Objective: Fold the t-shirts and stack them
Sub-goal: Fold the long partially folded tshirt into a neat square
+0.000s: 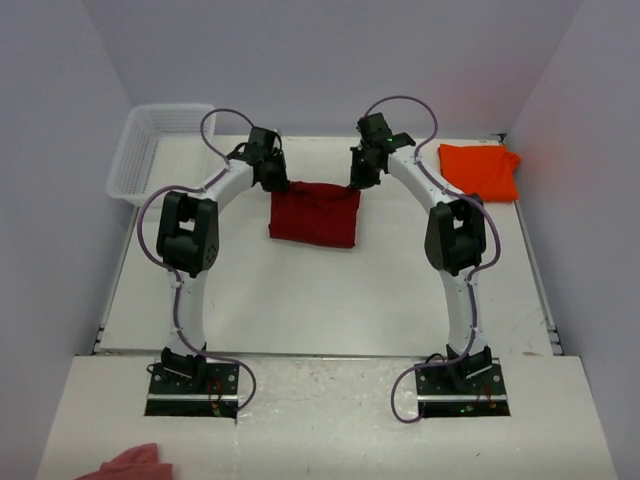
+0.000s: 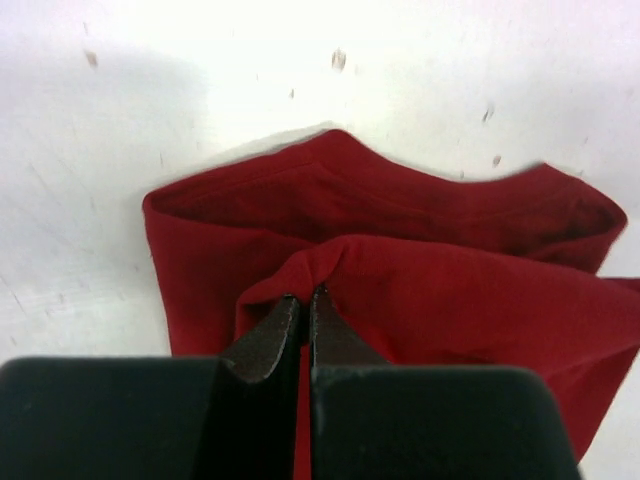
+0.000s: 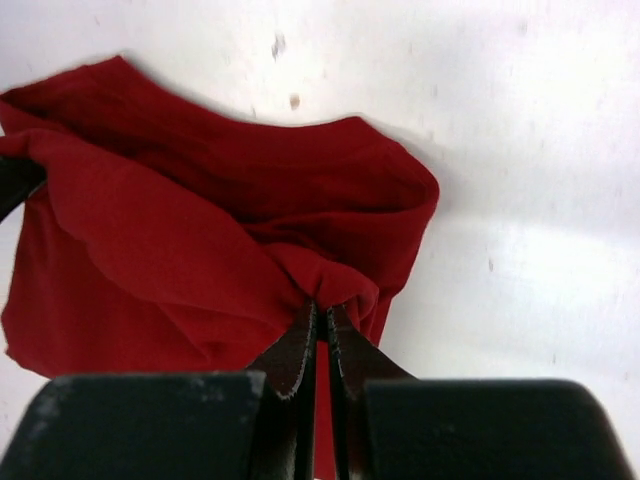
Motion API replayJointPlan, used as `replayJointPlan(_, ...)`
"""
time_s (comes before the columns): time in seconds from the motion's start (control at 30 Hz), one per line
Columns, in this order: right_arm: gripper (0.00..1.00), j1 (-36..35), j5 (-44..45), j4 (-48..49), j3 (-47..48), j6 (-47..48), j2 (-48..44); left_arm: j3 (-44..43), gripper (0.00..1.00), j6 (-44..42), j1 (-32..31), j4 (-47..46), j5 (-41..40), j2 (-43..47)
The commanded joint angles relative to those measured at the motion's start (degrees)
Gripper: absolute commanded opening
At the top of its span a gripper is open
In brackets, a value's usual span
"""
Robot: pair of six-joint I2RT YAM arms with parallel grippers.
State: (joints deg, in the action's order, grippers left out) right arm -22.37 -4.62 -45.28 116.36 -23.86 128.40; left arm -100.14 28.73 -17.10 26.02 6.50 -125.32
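Both clamped: left gripper (image 2: 308,298) and right gripper (image 3: 322,312) each held a corner of the red shirt (image 1: 313,218). Folded orange shirt (image 1: 480,170) sat apart.

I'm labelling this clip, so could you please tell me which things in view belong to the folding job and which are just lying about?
Part of the job: red t-shirt, pinched at its far edge by the left gripper and right gripper; folded orange t-shirt.
Lying about: white basket at the far left; pink cloth at the near edge.
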Motion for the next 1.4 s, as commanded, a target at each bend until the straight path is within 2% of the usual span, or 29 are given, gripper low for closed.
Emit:
replayJointPlan(0.0, 0.0, 3.0, -3.4, -2.6, 9.4, 2.1, 3.1, -7.3, 0.0, -3.2, 2.4, -6.2, 3.5, -1.5)
replayJointPlan(0.2, 0.0, 6.0, -7.8, -3.8, 17.8, 3.4, 10.0, -20.1, 0.0, -4.6, 4.8, -4.9, 6.4, -10.1)
replayJointPlan(0.23, 0.03, 6.5, -9.3, -3.2, 18.5, 4.6, 11.0, -22.7, 0.0, -4.7, 5.4, -3.7, 7.1, -11.8)
replayJointPlan(0.27, 0.03, 6.5, -9.4, -2.8, 19.0, 4.6, 11.3, -22.6, 0.0, -4.7, 5.4, -4.2, 6.9, -11.9)
replayJointPlan(0.3, 0.35, 6.6, -9.1, -2.5, 19.3, 5.7, 11.7, -21.8, 0.02, -4.6, 5.8, -5.2, 6.7, -11.4)
replayJointPlan(0.37, 0.65, 6.9, -7.6, -1.3, 20.2, 7.1, 11.8, -16.9, 0.06, -5.1, 6.1, -10.2, 5.1, -8.6)
replayJointPlan(0.4, 0.76, 7.1, -7.4, -0.6, 20.1, 7.8, 11.4, -15.2, 0.08, -6.0, 6.1, -11.4, 4.1, -7.6)
replayJointPlan(0.47, 0.79, 7.2, -6.4, 0.9, 19.3, 8.8, 10.1, -12.3, 0.1, -6.2, 6.3, -14.4, 2.6, -5.3)
replayJointPlan(0.5, 0.84, 7.2, -4.3, 1.5, 18.1, 8.7, 7.7, -12.7, 0.1, -6.2, 6.7, -14.3, 2.9, -5.3)
replayJointPlan(0.6, 0.86, 7.0, -5.8, 2.2, 12.9, 8.4, 2.2, -17.0, 0.07, -6.1, 7.1, -11.6, 3.5, -7.4)
replayJointPlan(0.67, 0.82, 6.6, -10.0, 3.6, 6.4, 8.2, -0.8, -19.0, 0.04, -6.1, 7.2, -10.5, 3.8, -8.6)
replayJointPlan(0.7, 0.74, 6.3, -11.4, 4.5, 4.1, 7.7, -3.7, -19.0, 0.04, -5.9, 7.2, -10.6, 3.7, -8.7)
replayJointPlan(0.73, 0.34, 6.3, -15.3, 6.2, 0.1, 7.1, -4.7, -18.8, 0.03, -5.8, 7.2, -10.7, 4.0, -8.7)
replayJointPlan(0.77, 0.02, 6.3, -17.4, 7.0, -1.3, 5.8, -5.5, -18.3, 0.0, -5.7, 7.2, -11.0, 4.0, -8.5)
replayJointPlan(0.83, 0.0, 6.2, -22.0, 10.0, -4.8, 4.3, -6.8, -16.4, 0.0, -5.2, 7.3, -12.9, 3.9, -7.4)
replayJointPlan(0.87, 0.0, 6.2, -28.9, 10.8, -5.0, 3.4, -6.4, -14.3, 0.0, -4.9, 7.3, -13.6, 4.3, -6.5)
replayJointPlan(1.03, 0.0, 5.1, -35.6, 10.1, 0.6, 0.6, -1.0, -10.3, 0.0, -3.2, 7.3, -14.6, 5.1, -5.4)
replayJointPlan(1.07, 0.0, 4.6, -35.7, 9.9, 1.0, 0.3, -0.7, -10.0, 0.09, -3.3, 7.3, -14.6, 5.0, -5.4)
replayJointPlan(1.13, 0.0, 4.1, -35.5, 10.2, 0.2, 0.8, -0.8, -8.9, 0.35, -3.7, 7.3, -15.0, 3.7, -5.0)
replayJointPlan(1.17, 0.0, 3.7, -35.3, 10.4, -0.5, 1.3, -1.6, -8.2, 0.62, -4.1, 7.3, -15.6, 3.3, -4.0)
replayJointPlan(1.2, 0.0, 3.6, -35.5, 11.1, -2.6, 1.4, -2.1, -7.4, 0.74, -4.4, 7.3, -17.0, 3.0, -3.4)
replayJointPlan(1.23, 0.0, 3.5, -35.5, 11.5, -3.7, 2.1, -2.7, -5.7, 0.91, -4.6, 7.3, -17.8, 3.0, -2.1)
replayJointPlan(1.37, 0.0, 3.1, -34.8, 13.1, -10.3, 3.6, -5.9, -2.1, 1.0, -4.6, 7.1, -21.0, 1.3, 2.3)
